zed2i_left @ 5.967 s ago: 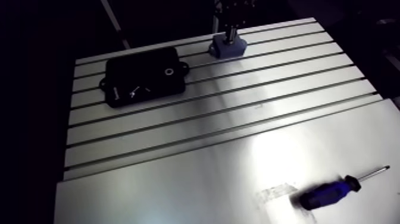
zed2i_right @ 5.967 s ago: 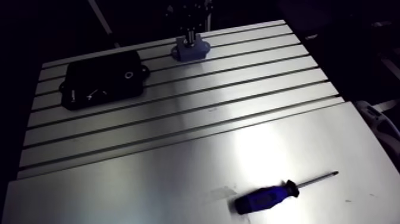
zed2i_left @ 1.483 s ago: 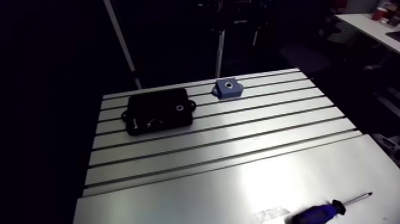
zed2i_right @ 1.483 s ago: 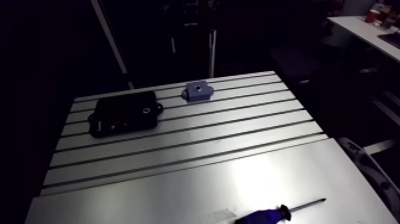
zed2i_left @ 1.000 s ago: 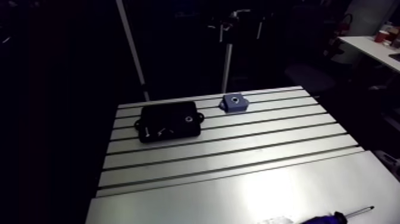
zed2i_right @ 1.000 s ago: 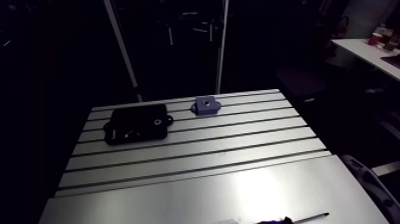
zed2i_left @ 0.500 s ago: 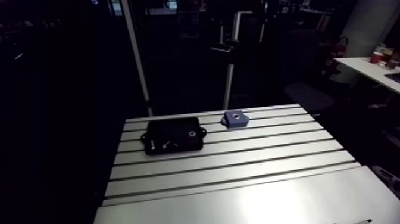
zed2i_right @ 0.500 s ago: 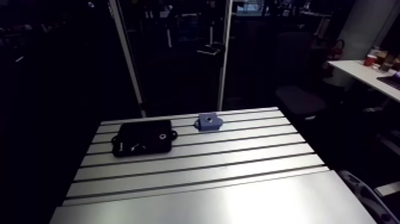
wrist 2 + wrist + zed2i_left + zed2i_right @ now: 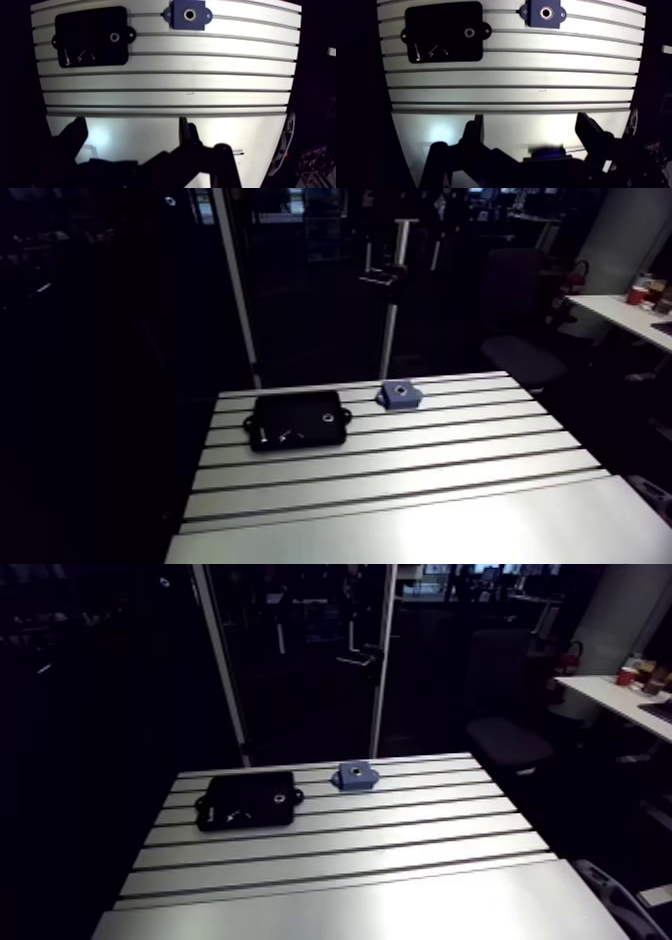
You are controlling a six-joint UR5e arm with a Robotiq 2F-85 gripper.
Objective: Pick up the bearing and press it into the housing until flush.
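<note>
Blue housing (image 9: 542,12) well ahead of claw (image 9: 528,125)

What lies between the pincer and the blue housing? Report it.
Only bare slotted table; the wrist view shows nothing from the open pincer to the housing.

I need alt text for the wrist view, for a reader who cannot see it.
The open hand hovers empty above a slotted aluminium table. Far ahead lie a black tray of small parts and, beside it, a blue housing.

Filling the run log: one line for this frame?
gripper: open, empty, high above table | housing: far edge, beside black tray
</note>
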